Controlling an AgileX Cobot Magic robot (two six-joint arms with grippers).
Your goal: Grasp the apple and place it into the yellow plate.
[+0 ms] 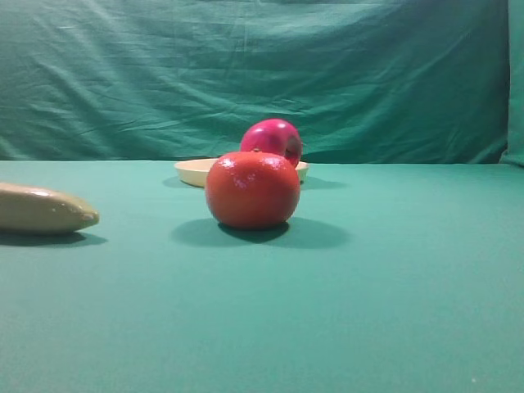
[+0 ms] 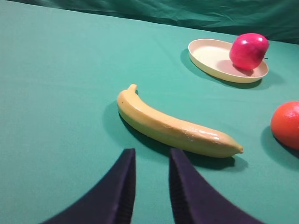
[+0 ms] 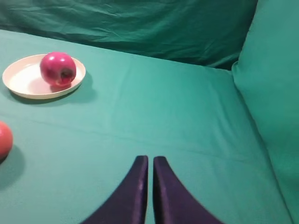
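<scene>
The crimson apple rests in the pale yellow plate at the back of the table, partly hidden behind the orange-red fruit. In the left wrist view the apple sits on the right side of the plate, far from my left gripper, which is empty with its jaws slightly apart. In the right wrist view the apple sits in the plate at the far left. My right gripper is shut, empty and well away from it. Neither gripper shows in the exterior view.
An orange-red tomato-like fruit stands in front of the plate; it also shows in the left wrist view and the right wrist view. A banana lies just ahead of my left gripper. Green cloth covers the table and backdrop.
</scene>
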